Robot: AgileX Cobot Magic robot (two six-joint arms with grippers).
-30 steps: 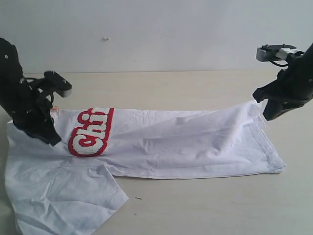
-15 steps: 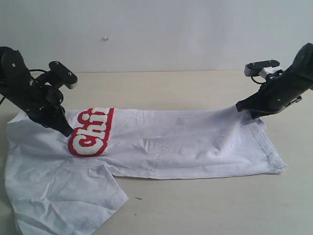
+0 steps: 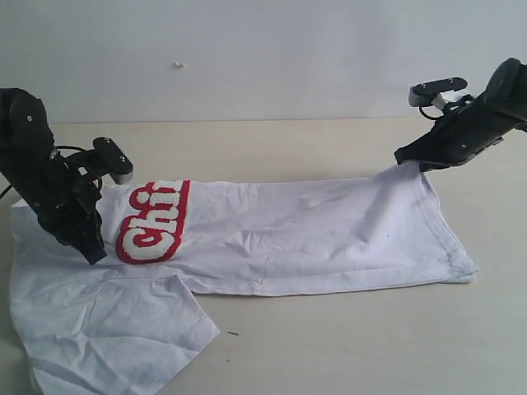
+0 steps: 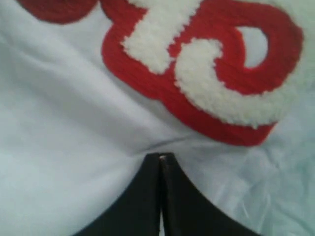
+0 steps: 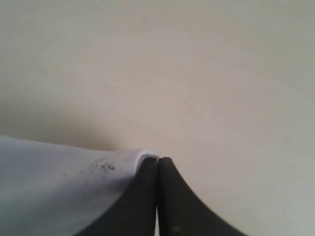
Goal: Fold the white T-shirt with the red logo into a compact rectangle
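As the right end effector point(image 3: 402, 160) lowered, the white T-shirt point(image 3: 313, 239) came down.

White T-shirt point(image 3: 329, 239), red logo point(image 3: 152, 222), pale beige tabletop point(image 3: 346, 346).
The T-shirt is plain white, with a few small dark specks at the edge by the right hand point(image 3: 409, 161). The logo shows fuzzy white letters inside a thick, solid red border. The tabletop is an even light beige and the wall point(image 3: 288, 58) an off-white with a small spot. The left hand point(image 3: 94, 253) and right hand are black.
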